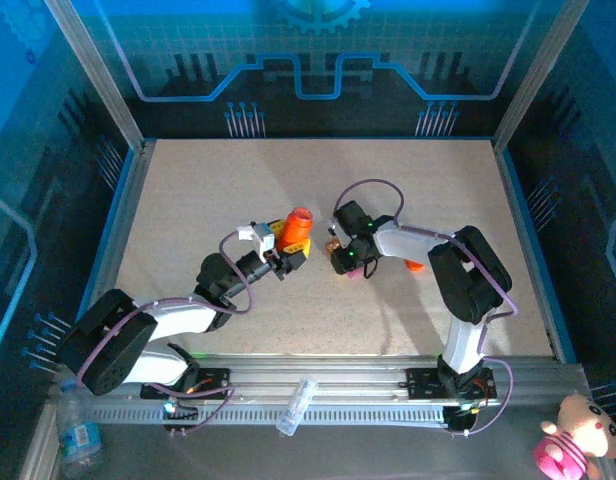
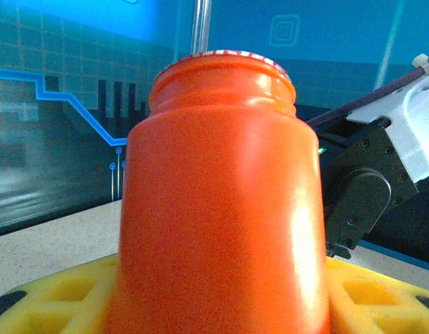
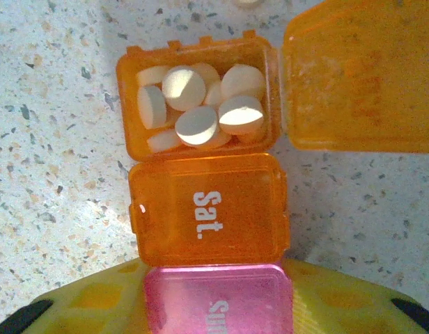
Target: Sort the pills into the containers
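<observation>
The containers are a strip of joined square compartments. An orange one [image 3: 200,66] stands open, lid [image 3: 361,76] swung right, with several white round pills [image 3: 197,125] inside. Below it lie a closed orange "Sat." compartment [image 3: 209,209] and a pink one [image 3: 218,296]. My right gripper [image 3: 218,309] is closing on the pink end, yellow fingers [image 3: 82,299] either side, at the table's middle [image 1: 338,250]. My left gripper [image 1: 285,258] is shut on the orange bottle [image 1: 298,228], uncapped, its body [image 2: 214,209] rising between the yellow fingers [image 2: 54,292].
A small orange object [image 1: 415,264] lies on the table partly under the right arm. The two grippers are close together, the right arm's wrist [image 2: 368,188] just beside the bottle. A clear tube [image 1: 296,405] rests on the front rail. Walls ring the speckled table [image 1: 188,190].
</observation>
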{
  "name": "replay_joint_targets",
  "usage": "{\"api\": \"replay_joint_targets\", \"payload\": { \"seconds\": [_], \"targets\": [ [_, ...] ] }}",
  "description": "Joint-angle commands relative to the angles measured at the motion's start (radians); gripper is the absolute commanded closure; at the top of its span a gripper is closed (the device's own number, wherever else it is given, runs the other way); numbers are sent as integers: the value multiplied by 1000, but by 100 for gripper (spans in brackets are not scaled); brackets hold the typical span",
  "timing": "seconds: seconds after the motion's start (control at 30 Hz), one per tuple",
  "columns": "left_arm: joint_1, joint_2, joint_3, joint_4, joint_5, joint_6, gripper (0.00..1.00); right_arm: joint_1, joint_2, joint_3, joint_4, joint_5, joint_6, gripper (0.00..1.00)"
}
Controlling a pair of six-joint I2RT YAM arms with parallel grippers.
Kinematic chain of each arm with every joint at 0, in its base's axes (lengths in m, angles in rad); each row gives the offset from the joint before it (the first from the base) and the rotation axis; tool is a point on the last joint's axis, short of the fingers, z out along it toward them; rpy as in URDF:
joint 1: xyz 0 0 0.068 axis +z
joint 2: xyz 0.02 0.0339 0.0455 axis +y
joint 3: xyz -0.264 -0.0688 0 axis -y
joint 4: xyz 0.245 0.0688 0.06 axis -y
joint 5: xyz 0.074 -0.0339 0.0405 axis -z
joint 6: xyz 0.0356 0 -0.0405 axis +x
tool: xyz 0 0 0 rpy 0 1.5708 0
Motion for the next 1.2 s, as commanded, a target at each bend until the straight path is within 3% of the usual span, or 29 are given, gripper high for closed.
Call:
{"api": "replay_joint_targets", "payload": {
  "seconds": [0.0, 0.53, 1.17],
  "targets": [
    [8, 0, -10, 62, -12, -6, 100, 4, -14, -17, 1, -74, -18, 60],
    [9, 58, -13, 64, -13, 30, 100, -15, -137, -30, -37, -79, -19, 75],
    [8, 309, 106, 64, 10, 129, 100, -72, -324, 134, -257, -1, -116, 79]
  ]
}}
